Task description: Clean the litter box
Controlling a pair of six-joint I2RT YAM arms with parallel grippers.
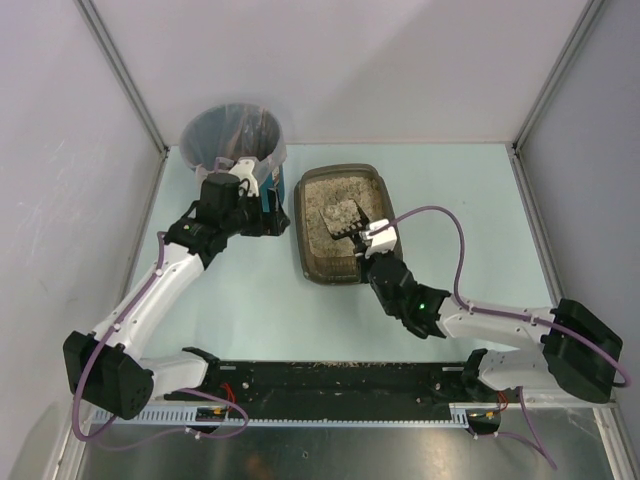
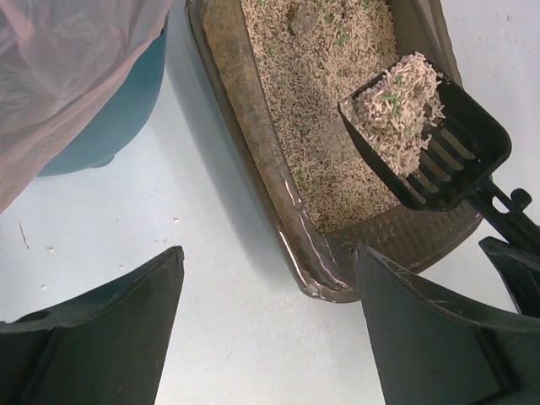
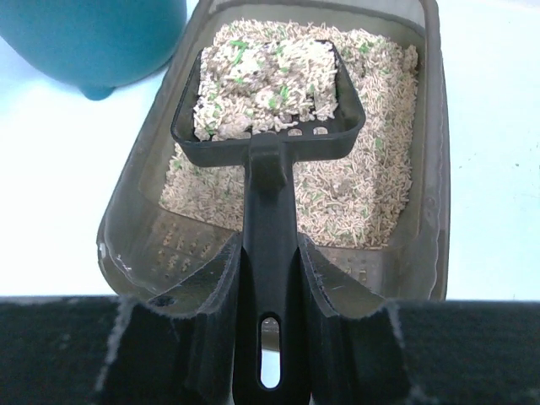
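The litter box (image 1: pixel 304 262) is a grey-brown tray of beige granules at mid-table; its rim (image 2: pixel 253 143) and near wall (image 3: pixel 152 228) also show in the wrist views. My right gripper (image 1: pixel 372 240) (image 3: pixel 270 245) is shut on the handle of a black slotted scoop (image 1: pixel 342 220) (image 3: pixel 270 93). The scoop (image 2: pixel 439 143) is heaped with litter and clumps and hangs just above the granules. My left gripper (image 1: pixel 275 215) (image 2: pixel 268 253) stands open with nothing in it. It hovers over the bare table by the tray's left rim.
A round teal bin (image 1: pixel 233 135) (image 2: pixel 101 118) (image 3: pixel 93 34) with a clear plastic liner stands at the back left, close to the tray and the left gripper. White walls close in the table on three sides. A black rail runs along the near edge.
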